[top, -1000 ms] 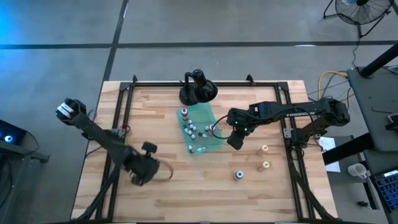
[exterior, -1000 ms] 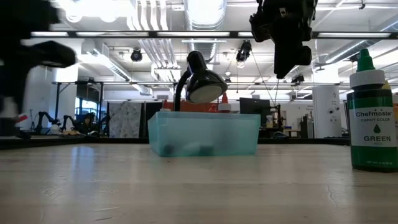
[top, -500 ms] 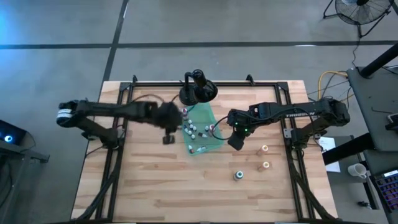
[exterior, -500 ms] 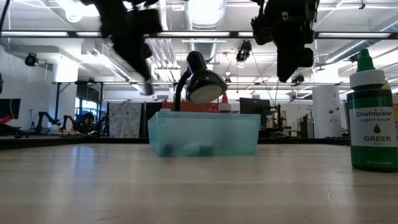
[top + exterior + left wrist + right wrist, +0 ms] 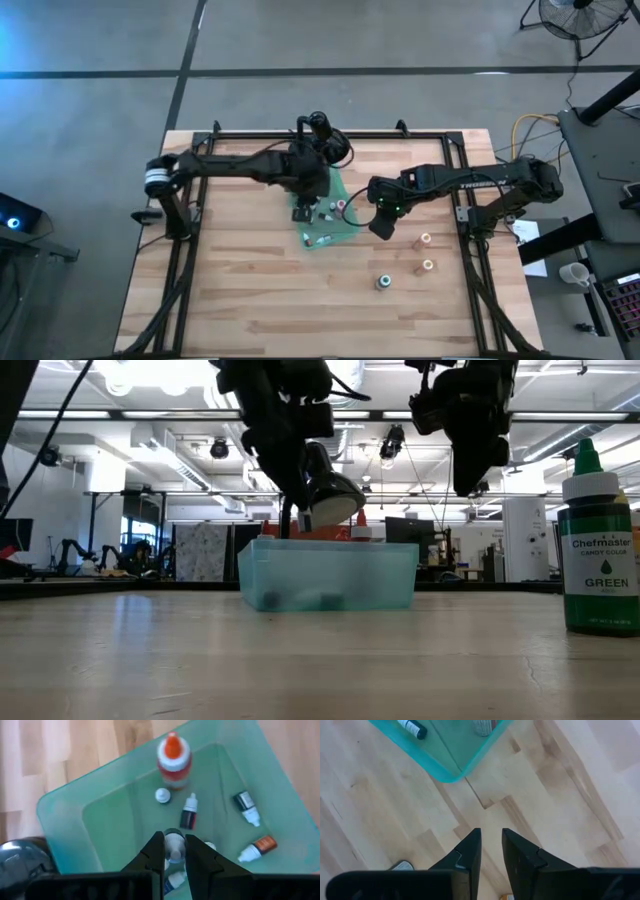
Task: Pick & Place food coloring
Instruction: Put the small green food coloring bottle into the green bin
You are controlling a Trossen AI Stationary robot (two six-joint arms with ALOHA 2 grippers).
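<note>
Crowded centre, open wood in the lower part of the frame

In the high view, the surface lies bare across the lower left and lower centre. The teal tray at centre is blocked from above by the left gripper, with the black stand touching its upper edge and the right gripper just beside its right edge. Three upright bottles dot the lower right, standing apart.
</note>
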